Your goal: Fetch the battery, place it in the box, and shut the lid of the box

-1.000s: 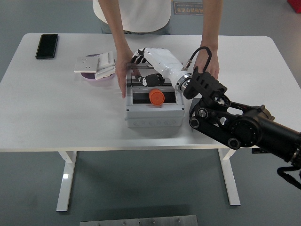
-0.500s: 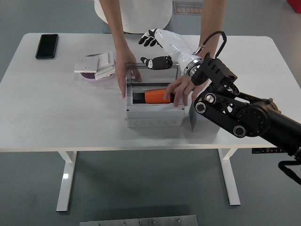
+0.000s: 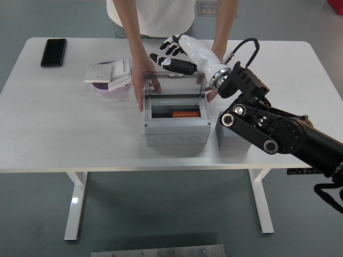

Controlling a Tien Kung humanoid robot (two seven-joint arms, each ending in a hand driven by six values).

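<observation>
Overhead, the right hand (image 3: 174, 52) hovers at the box (image 3: 176, 115)'s raised lid (image 3: 175, 85), fingers (image 3: 162, 60) loosely apart, holding nothing.

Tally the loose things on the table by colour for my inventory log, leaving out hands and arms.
Black: 1, the phone
Orange: 1, the battery in the box
Grey: 2, the box and a block
White: at least 3, wall plates
Purple: 1, dish
Total: at least 8
</observation>
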